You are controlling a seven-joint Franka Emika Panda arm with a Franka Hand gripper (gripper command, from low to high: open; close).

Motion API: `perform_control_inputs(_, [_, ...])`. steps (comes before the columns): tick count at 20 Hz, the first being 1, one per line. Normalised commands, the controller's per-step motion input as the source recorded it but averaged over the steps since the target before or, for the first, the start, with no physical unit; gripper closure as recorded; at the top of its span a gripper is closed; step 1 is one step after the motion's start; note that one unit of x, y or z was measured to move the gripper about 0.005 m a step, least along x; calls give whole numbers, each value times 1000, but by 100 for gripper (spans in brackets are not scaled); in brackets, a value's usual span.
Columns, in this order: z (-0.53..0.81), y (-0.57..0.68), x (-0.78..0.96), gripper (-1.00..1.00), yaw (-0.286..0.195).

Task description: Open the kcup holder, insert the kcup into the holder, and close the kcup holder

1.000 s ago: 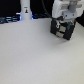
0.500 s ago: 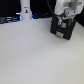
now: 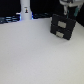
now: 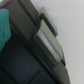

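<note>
Exterior view: the whole scene shows here. The kcup holder [image 3: 62, 27], a black box with two stacked drawer fronts and pale handles, stands on the white counter [image 3: 35, 57] at about two o'clock in this view, close to the far edge.
Arm: the robot arm [image 3: 66, 6] comes down from the top edge of the exterior view, right above the holder; only its pale lower end shows, the rest is cut off.
Column: a white column-shaped thing [image 3: 25, 11] with a dark mark stands at about eleven o'clock, well apart from the holder.
Background: a dark band with blue spots [image 3: 10, 19] runs behind the counter's far edge; too blurred to name.
Wrist view: a close look the exterior view does not give. The kcup holder [image 4: 25, 55] fills most of the picture as a dark slanted body, with two pale handles [image 4: 46, 31] standing out from its edge against the white counter [image 4: 67, 20].
Green patch: a blurred teal-green shape [image 4: 3, 29] sits at the picture's edge next to the dark body; I cannot tell what it is.
Fingers: not clearly seen in either view, so I cannot tell whether they are spread or pressed together, nor whether they touch the holder.
Kcup: cannot be made out with certainty in either view.
Drawers: both fronts look flush in the exterior view, though the blur leaves this uncertain.
</note>
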Motion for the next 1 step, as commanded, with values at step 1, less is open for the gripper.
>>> perform_control_inputs(1, [0, 0, 0, -100, 0])
